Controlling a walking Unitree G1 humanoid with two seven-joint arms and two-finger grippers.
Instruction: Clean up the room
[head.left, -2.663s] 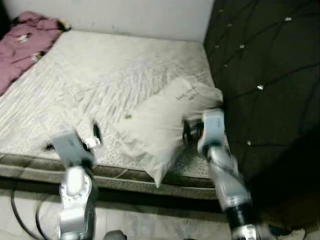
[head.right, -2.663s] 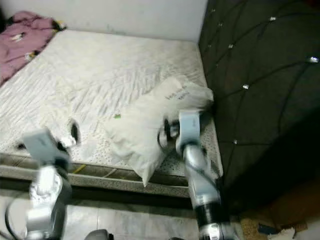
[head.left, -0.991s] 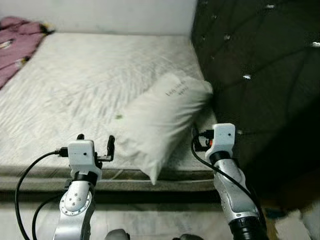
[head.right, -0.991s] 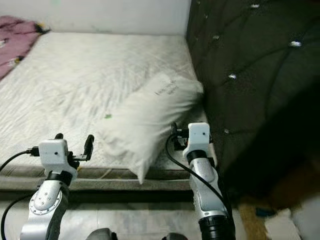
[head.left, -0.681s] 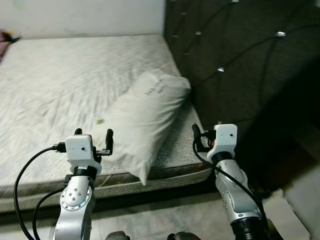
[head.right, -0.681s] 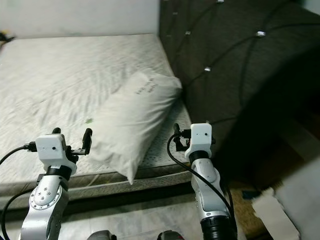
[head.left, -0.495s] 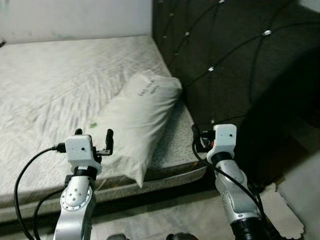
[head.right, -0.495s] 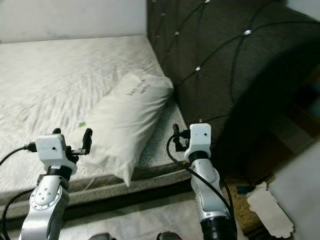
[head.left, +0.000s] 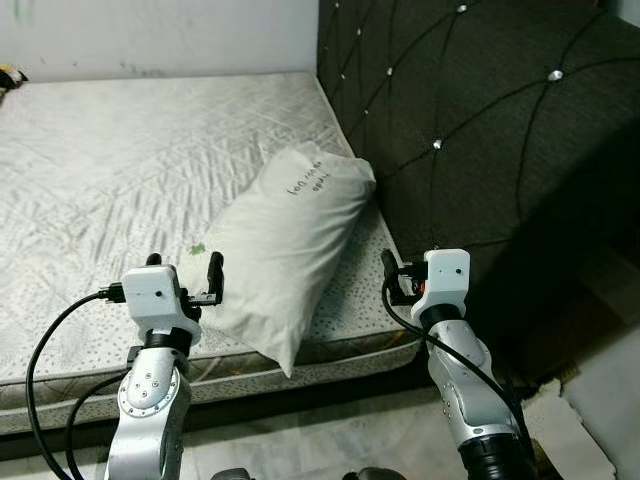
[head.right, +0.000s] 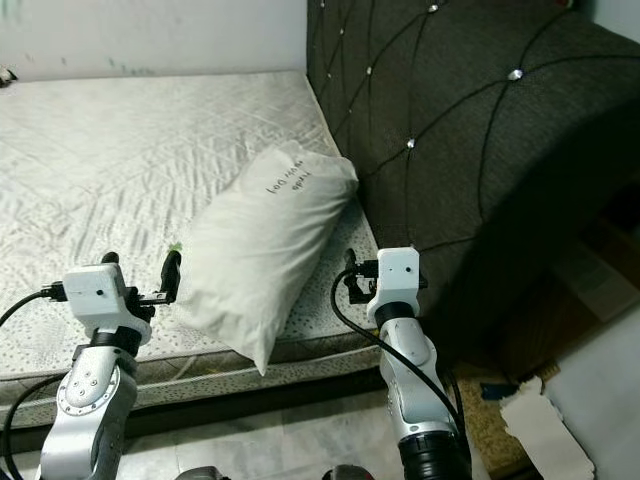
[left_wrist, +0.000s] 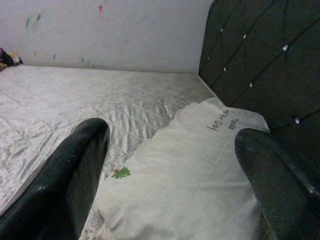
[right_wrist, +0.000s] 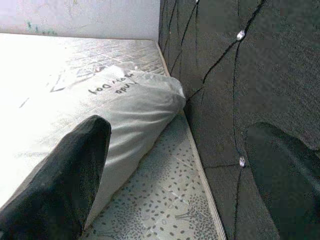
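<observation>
White pillow (head.left: 285, 245) lying diagonally on the bare mattress (head.left: 110, 170), one end near the dark tufted headboard (head.left: 480, 130), the other corner overhanging the near edge. Left gripper (left_wrist: 170, 185) and right gripper (right_wrist: 180, 175) are raised before the bed, fingers spread apart, holding nothing. The left wrist view resolves a small green mark (left_wrist: 120, 173) on the pillow; the right wrist view shows the gap between pillow and headboard.

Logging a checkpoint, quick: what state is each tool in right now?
Left tool: open, holding nothing, just short of the pillow.
Right tool: open, holding nothing, between the pillow and the headboard.
</observation>
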